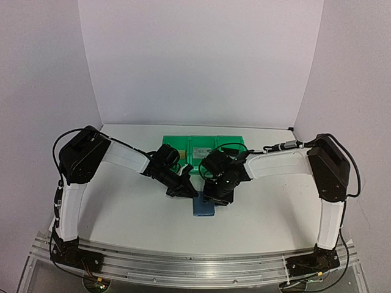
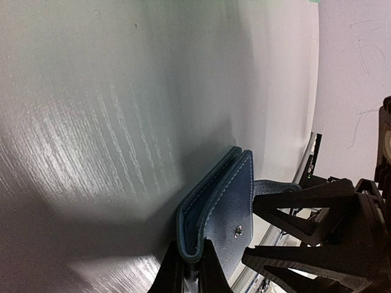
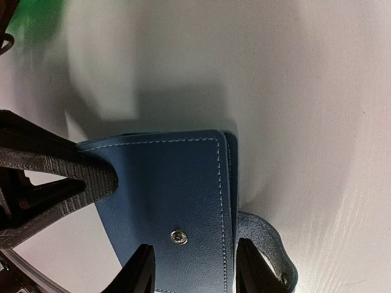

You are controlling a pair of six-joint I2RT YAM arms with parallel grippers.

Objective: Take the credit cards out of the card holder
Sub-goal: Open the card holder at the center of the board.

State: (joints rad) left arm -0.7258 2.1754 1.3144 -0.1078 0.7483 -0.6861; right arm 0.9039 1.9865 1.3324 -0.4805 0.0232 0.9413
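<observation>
- Left jaws [image 2: 190,267] are clenched on one edge of the card holder [image 3: 165,183], reaching in from its ten o'clock in the overhead view and steadying it on the bench [image 1: 134,210].
- The card holder sits mid-bench, folded shut, with the green bins [image 1: 204,145] at its twelve o'clock. Its strap [image 3: 269,241] hangs undone and the snap stud [image 3: 178,236] is bare. We see no credit cards yet.
- Right jaws [image 3: 194,264], at one o'clock, stand released, spread over the top cover and gripping nothing.
- We reckon this is the opening step. Next, the right jaws must catch the cover's free edge and fold it back.
</observation>
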